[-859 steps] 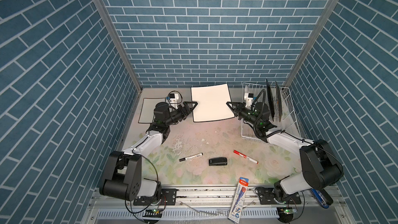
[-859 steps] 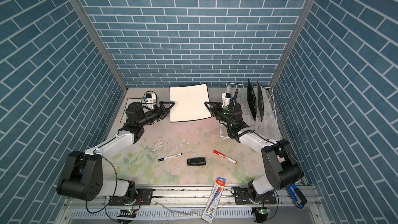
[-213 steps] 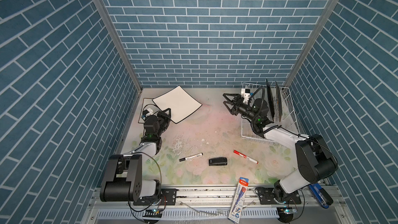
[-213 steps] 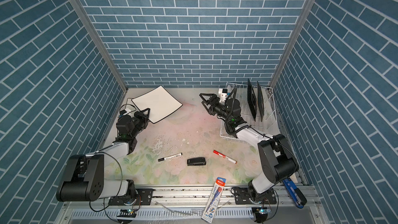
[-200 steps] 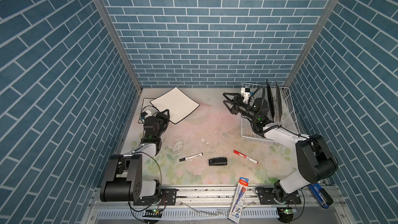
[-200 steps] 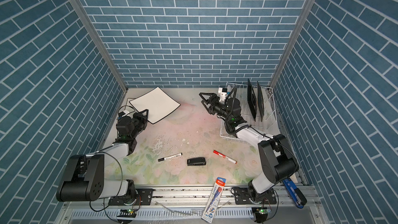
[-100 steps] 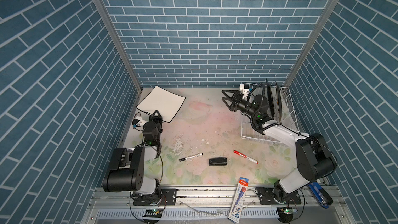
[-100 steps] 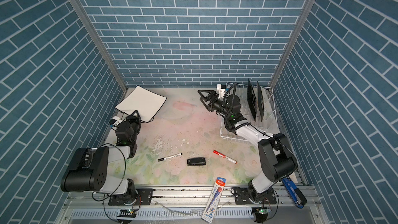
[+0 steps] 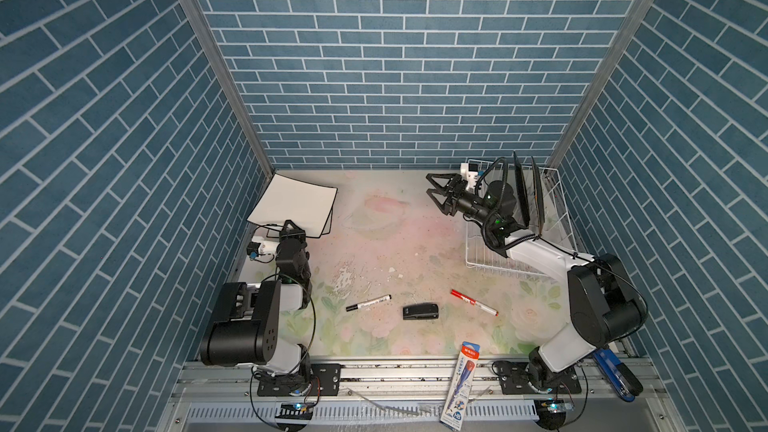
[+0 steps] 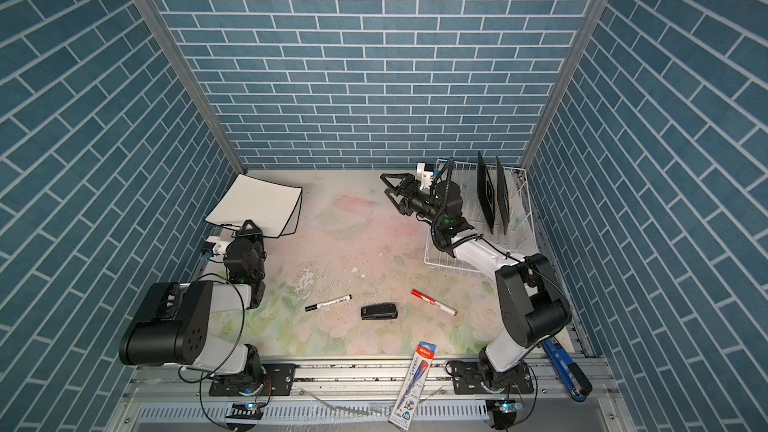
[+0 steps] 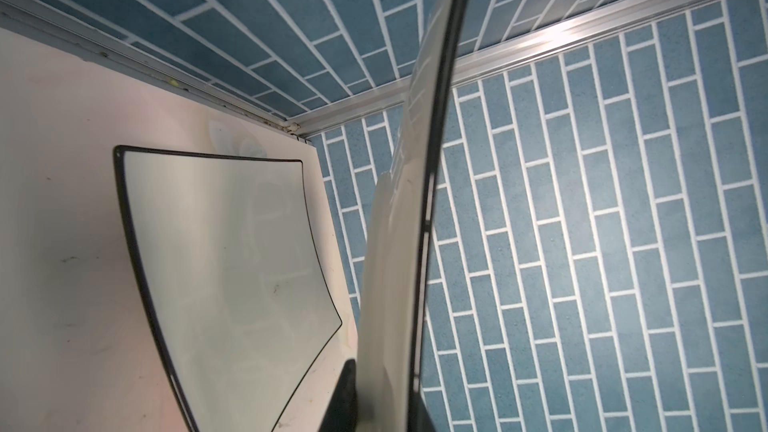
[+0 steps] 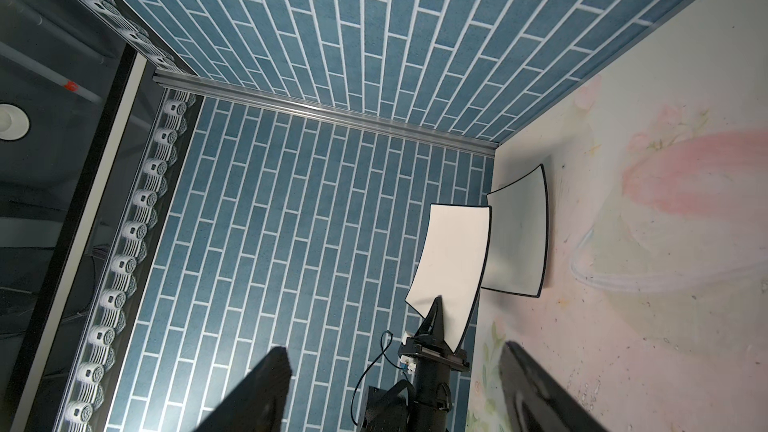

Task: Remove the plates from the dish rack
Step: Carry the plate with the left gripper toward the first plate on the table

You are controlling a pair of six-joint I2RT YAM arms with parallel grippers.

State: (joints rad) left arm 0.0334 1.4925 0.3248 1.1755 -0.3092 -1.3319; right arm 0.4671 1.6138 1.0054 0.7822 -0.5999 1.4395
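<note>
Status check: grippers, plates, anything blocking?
Left gripper shut on white plate, held above another white plate lying on the table. Right gripper open, empty, beside dish rack. Two black plates racked. Nothing blocking.

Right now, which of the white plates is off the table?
The white plate clamped in the left gripper, tilted in the air. The other white plate lies flat on the table beneath it.

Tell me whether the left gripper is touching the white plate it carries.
Touching. The right wrist view shows the left gripper clamped on the raised white plate's lower edge; both top views show the same grip.
</note>
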